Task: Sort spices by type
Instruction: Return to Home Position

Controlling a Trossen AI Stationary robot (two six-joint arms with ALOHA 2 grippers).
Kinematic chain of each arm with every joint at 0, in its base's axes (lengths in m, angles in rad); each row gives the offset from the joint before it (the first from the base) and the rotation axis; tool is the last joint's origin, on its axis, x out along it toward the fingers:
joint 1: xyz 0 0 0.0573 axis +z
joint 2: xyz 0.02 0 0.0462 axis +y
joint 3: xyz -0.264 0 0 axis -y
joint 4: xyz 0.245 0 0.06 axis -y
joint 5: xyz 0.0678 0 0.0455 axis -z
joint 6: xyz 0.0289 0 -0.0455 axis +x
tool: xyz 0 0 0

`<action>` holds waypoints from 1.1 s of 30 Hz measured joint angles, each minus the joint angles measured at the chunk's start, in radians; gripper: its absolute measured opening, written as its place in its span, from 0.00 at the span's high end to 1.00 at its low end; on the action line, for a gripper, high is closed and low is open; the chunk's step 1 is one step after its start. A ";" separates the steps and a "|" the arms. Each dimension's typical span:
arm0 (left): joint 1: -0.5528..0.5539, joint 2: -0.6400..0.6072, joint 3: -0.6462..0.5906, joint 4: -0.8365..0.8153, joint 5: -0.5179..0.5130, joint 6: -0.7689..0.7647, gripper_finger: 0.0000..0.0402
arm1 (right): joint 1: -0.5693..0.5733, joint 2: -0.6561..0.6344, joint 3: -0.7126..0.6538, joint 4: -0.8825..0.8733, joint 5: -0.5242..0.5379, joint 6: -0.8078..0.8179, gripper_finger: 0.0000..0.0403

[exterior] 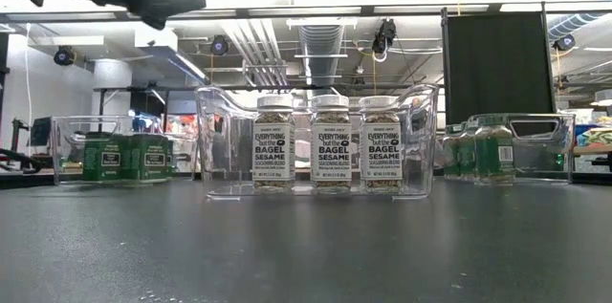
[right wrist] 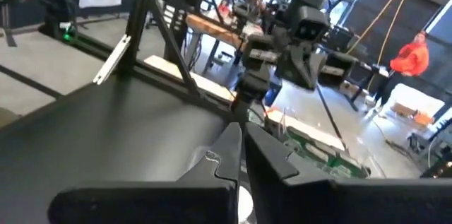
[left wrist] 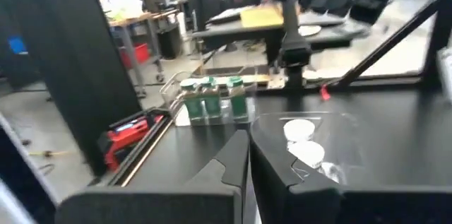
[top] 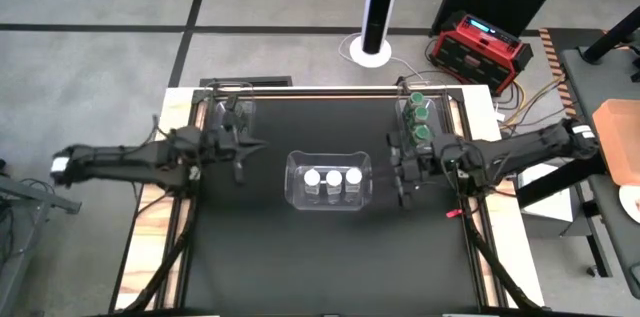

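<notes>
Three spices with white lids (top: 330,178) stand upright side by side in a clear bin (top: 296,193) at the table's middle; the low view shows their labels (exterior: 330,155). Green-lidded spices (top: 418,117) stand in a clear bin at the far right, also seen in the left wrist view (left wrist: 212,97). Dark-lidded spices (exterior: 124,155) stand in a clear bin (top: 232,112) at the far left. My left gripper (top: 240,165) hovers left of the middle bin, its fingers (left wrist: 247,155) shut with nothing between them. My right gripper (top: 404,187) hovers right of that bin, its fingers (right wrist: 240,146) shut with nothing between them.
The black mat (top: 330,257) lies bare toward the near edge. Metal frame rails (top: 470,247) run along the table's sides. Off the table stand a red box (top: 480,49) at the far right and a white post base (top: 374,52) behind the far edge.
</notes>
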 joint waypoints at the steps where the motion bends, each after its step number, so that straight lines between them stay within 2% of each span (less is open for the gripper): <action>1: 0.041 -0.043 -0.011 -0.022 0.058 -0.013 1.00 | 0.000 -0.023 -0.011 -0.011 -0.001 0.000 0.97; 4: 0.116 -0.174 -0.051 -0.100 0.194 -0.066 1.00 | 0.002 -0.096 -0.062 -0.008 -0.003 0.000 0.97; 6: 0.114 -0.266 -0.081 -0.149 0.225 -0.090 1.00 | 0.002 -0.143 -0.106 0.015 -0.001 0.004 0.97; 12: 0.069 -0.485 -0.196 -0.156 0.184 -0.095 1.00 | -0.002 -0.295 -0.244 0.048 0.000 0.001 0.97; 18: 0.040 -0.621 -0.289 -0.171 0.155 -0.066 1.00 | -0.004 -0.495 -0.368 0.048 0.011 0.013 0.97; 22: 0.036 -0.631 -0.310 -0.163 0.159 -0.025 1.00 | -0.003 -0.696 -0.446 0.018 0.031 0.015 0.97; 26: 0.036 -0.636 -0.359 -0.154 0.160 -0.024 1.00 | -0.004 -0.952 -0.490 -0.160 0.033 0.026 0.97; 30: 0.033 -0.629 -0.431 -0.044 0.166 -0.044 1.00 | -0.005 -0.930 -0.507 -0.213 0.028 0.018 0.97; 33: 0.032 -0.618 -0.424 -0.058 0.149 -0.057 1.00 | -0.007 -0.888 -0.582 -0.049 0.022 0.010 0.97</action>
